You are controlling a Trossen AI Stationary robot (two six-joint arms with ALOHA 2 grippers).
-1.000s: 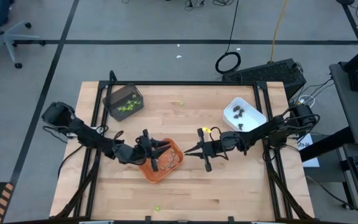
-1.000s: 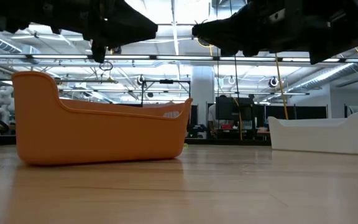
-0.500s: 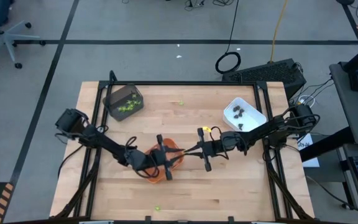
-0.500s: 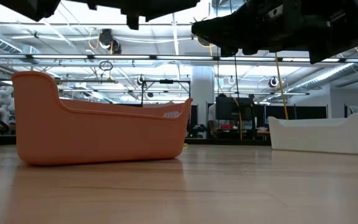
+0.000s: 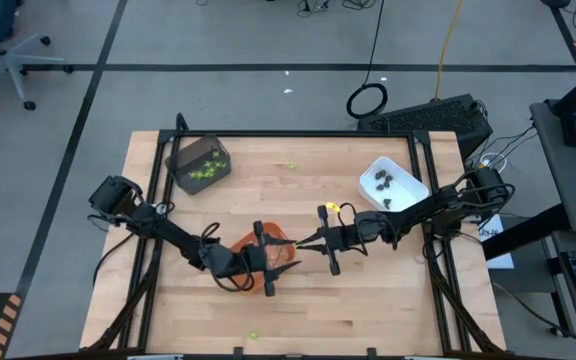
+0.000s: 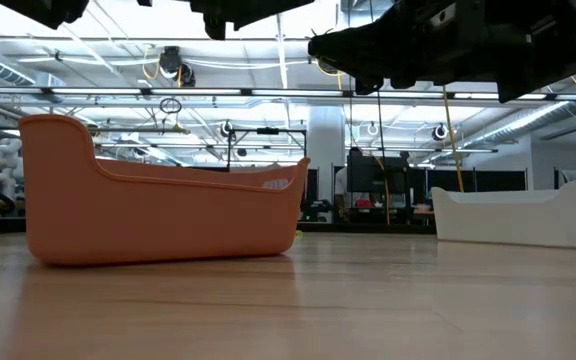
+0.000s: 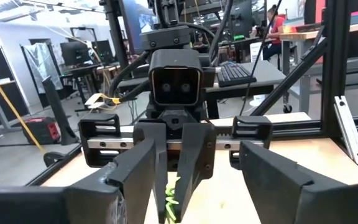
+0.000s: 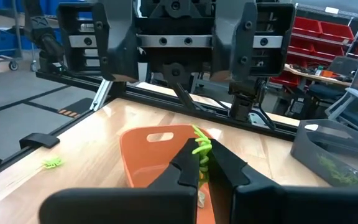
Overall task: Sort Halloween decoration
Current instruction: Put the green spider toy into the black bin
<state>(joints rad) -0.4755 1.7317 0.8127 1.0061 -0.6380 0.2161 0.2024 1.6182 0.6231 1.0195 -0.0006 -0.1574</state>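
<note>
Lime-green decoration [image 8: 201, 149] pinched in clenched right gripper [image 8: 202, 163] above orange tray [image 8: 143, 152], facing released left gripper [image 8: 174, 46]. Could slip during handover, dropping back among unsorted pieces, if released early.

Left gripper [image 5: 280, 258] crossed the orange tray [image 5: 240, 245], opening.

Left gripper [image 5: 280, 262] over orange tray [image 5: 284, 238] at table centre, fingers spread. Right gripper [image 5: 306, 242] just beside it, closed. Dark grey tray [image 5: 183, 159] holds lime-green pieces [image 5: 205, 172]; white tray [image 5: 411, 184] holds dark brown pieces [image 5: 385, 181].
</note>
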